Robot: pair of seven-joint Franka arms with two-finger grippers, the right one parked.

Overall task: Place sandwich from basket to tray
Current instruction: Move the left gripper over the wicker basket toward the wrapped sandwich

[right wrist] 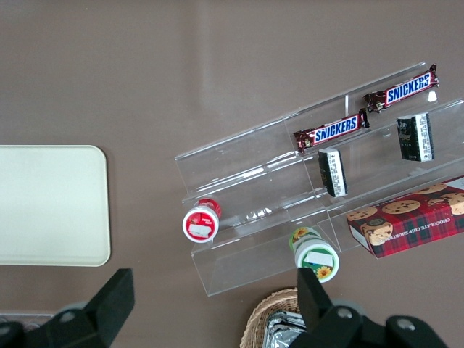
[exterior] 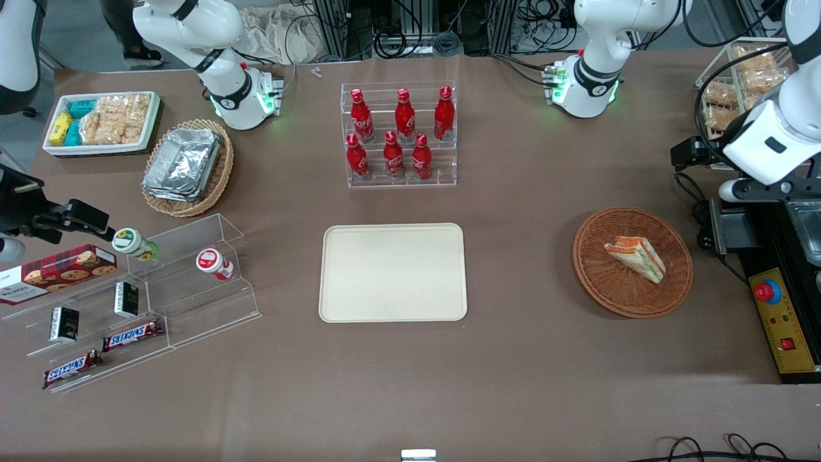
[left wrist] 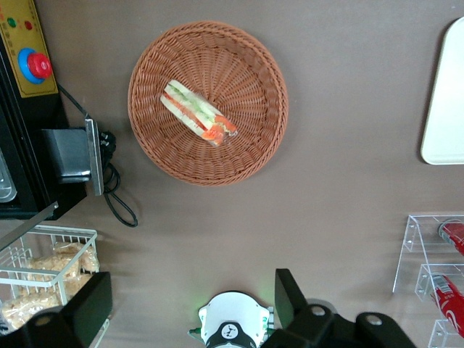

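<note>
The sandwich point(exterior: 635, 256), a white wedge with orange and green stripes, lies in the round reddish-brown basket point(exterior: 593, 273) toward the working arm's end of the table. Both also show in the left wrist view, the sandwich point(left wrist: 197, 112) in the middle of the basket point(left wrist: 254, 138). The cream tray point(exterior: 392, 273) lies flat at the table's middle with nothing on it; its edge shows in the left wrist view point(left wrist: 444, 109). My gripper point(exterior: 694, 153) hangs high above the table, farther from the front camera than the basket. It is open and holds nothing point(left wrist: 188, 308).
A clear rack of red bottles point(exterior: 399, 135) stands farther back than the tray. A control box with a red stop button point(exterior: 779, 317) and a wire basket of snacks point(exterior: 744, 77) sit near the working arm. A clear snack shelf point(exterior: 128, 301) and a foil-tray basket point(exterior: 186, 167) lie toward the parked arm's end.
</note>
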